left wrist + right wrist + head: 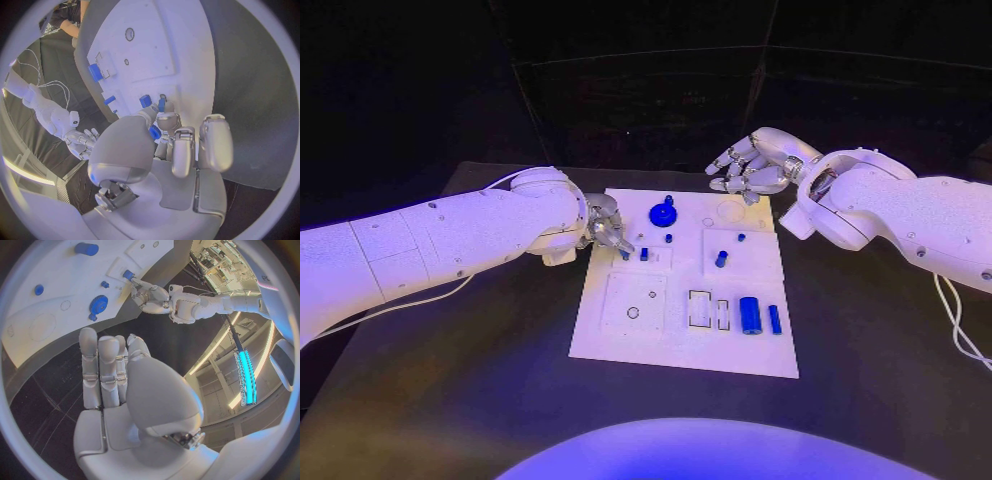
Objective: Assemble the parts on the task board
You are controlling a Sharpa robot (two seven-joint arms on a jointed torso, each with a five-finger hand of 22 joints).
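head view: a white board [682,345] lies on the dark tabletop [444,400]. the left hand [604,228] rests at the board's left edge, fingers reaching toward a small blue peg [643,254] near the far left; likely it sits there to seat a part. the right hand [754,165] hangs beyond the board's far right corner, fingers loosely curled, holding nothing, seemingly kept clear. a round blue knob [662,214] stands at the far end; a blue cylinder [750,315] and a thin blue bar [775,319] lie near the right edge.

left wrist view: the left hand's fingertips [164,121] pinch a small blue part [154,132] just above the board, beside a blue block [145,100].

right wrist view: the right hand's fingers [107,367] lie straight and close together, empty, off the board's edge near the knob.
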